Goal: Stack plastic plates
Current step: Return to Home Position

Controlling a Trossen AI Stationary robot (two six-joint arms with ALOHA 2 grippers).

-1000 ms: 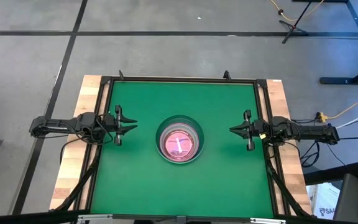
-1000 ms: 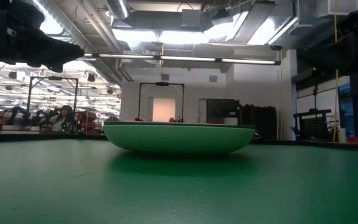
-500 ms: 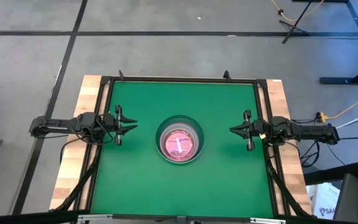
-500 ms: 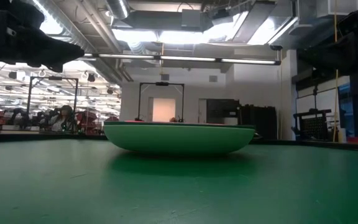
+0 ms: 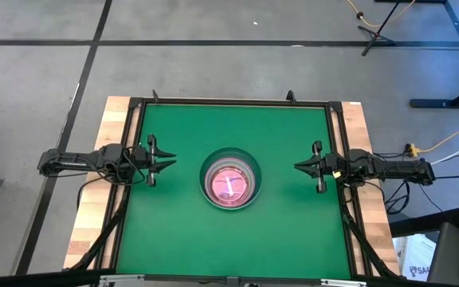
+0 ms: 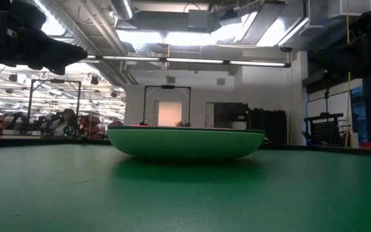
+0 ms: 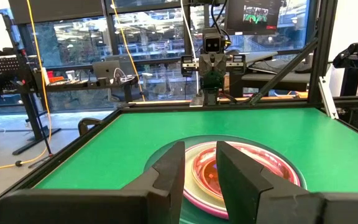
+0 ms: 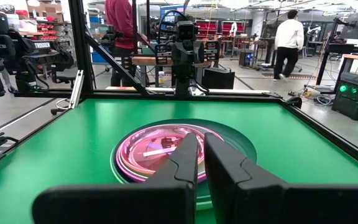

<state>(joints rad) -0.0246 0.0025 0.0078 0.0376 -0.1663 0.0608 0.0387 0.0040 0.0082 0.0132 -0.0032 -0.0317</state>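
Observation:
The plastic plates stand as one stack (image 5: 230,178) in the middle of the green mat. A light green large plate is at the bottom, a dark teal rim shows inside it, and pink with translucent small plates lies on top (image 8: 148,152). In the low view the stack rests on the green plate's rounded underside (image 6: 185,143). My left gripper (image 5: 171,161) hovers left of the stack with a small gap between its fingers (image 7: 201,146). My right gripper (image 5: 298,167) hovers to the stack's right, its fingers all but together (image 8: 201,135). Neither touches the stack.
A black rail (image 5: 229,102) frames the mat, with wooden table edges (image 5: 92,199) outside it. Bare mat lies all around the stack. People stand in the room beyond the table (image 8: 289,37).

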